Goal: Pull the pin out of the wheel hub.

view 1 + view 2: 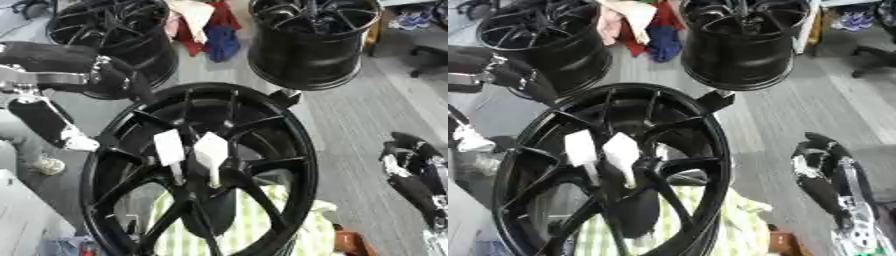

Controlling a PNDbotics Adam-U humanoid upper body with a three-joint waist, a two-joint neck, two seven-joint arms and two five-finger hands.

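Observation:
A large black wheel hub (289, 150) with spokes stands tilted in the middle of the view. Two white, flat-headed pins (210, 151) stick out side by side near its centre, the other one (169, 147) just left of the first. My left hand (122, 82) comes in from the upper left and hovers at the hub's upper left rim, well away from the pins. My right hand (820, 167) rests low at the right, open, apart from the hub and holding nothing.
Two more black wheel hubs stand behind, one at the back left (114, 30) and one at the back right (311, 45). Coloured cloths (206, 30) lie between them. A green-striped cloth (262, 225) shows under the front hub. Grey floor spreads to the right.

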